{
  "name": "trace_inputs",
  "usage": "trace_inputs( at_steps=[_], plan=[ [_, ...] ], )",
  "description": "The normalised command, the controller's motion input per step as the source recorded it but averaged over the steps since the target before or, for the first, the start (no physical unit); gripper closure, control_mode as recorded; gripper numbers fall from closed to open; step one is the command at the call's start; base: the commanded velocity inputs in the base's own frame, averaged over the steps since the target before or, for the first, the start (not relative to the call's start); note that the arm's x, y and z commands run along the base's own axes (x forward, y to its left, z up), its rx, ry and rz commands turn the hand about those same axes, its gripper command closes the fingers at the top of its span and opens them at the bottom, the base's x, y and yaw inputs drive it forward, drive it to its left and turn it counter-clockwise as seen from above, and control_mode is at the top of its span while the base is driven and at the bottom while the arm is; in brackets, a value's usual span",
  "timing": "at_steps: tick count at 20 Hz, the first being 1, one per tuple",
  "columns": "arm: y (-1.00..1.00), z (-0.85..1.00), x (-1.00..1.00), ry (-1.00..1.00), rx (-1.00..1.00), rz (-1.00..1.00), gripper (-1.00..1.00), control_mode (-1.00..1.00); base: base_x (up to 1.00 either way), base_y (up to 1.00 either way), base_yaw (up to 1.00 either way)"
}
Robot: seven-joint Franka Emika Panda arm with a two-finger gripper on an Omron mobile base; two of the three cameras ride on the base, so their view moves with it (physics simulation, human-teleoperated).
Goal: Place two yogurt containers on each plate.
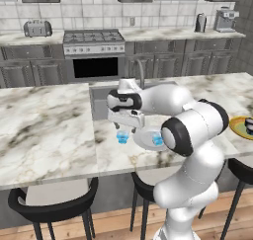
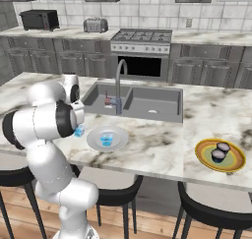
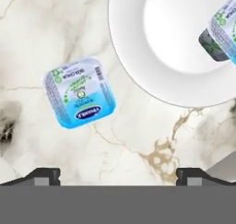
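Note:
A light blue yogurt container (image 3: 79,93) lies on the marble counter just left of the grey-white plate (image 3: 175,48), apart from its rim. My gripper (image 3: 118,174) hovers over it, open and holding nothing; both dark fingertips (image 3: 44,174) stand wide. From the left base view the gripper (image 1: 122,126) hangs right above that cup (image 1: 122,137). A second light blue yogurt container (image 2: 106,138) sits on the grey-white plate (image 2: 93,142). Far to the right, the orange-yellow plate (image 2: 234,160) carries two dark yogurt containers (image 2: 217,156).
A double sink (image 2: 147,103) with a tall faucet (image 2: 118,83) lies behind the grey-white plate. Black stools (image 1: 54,204) stand under the counter's front edge. Bare marble (image 1: 44,130) stretches to the left of the loose cup.

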Motion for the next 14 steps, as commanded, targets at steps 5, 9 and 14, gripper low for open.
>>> trace_inputs(
  at_steps=[5, 9, 14],
  plan=[
    [0.0, -0.29, 0.15, 0.03, 0.0, 0.0, -1.0, -1.0, 0.0, 0.0, 0.0],
    [0.0, -0.41, 0.08, 0.01, 0.0, 0.01, -1.0, -1.0, 0.0, 0.0, 0.0],
    [0.0, -0.38, 0.08, 0.0, 0.0, 0.0, -1.0, -1.0, 0.0, 0.0, 0.0]
  ],
)
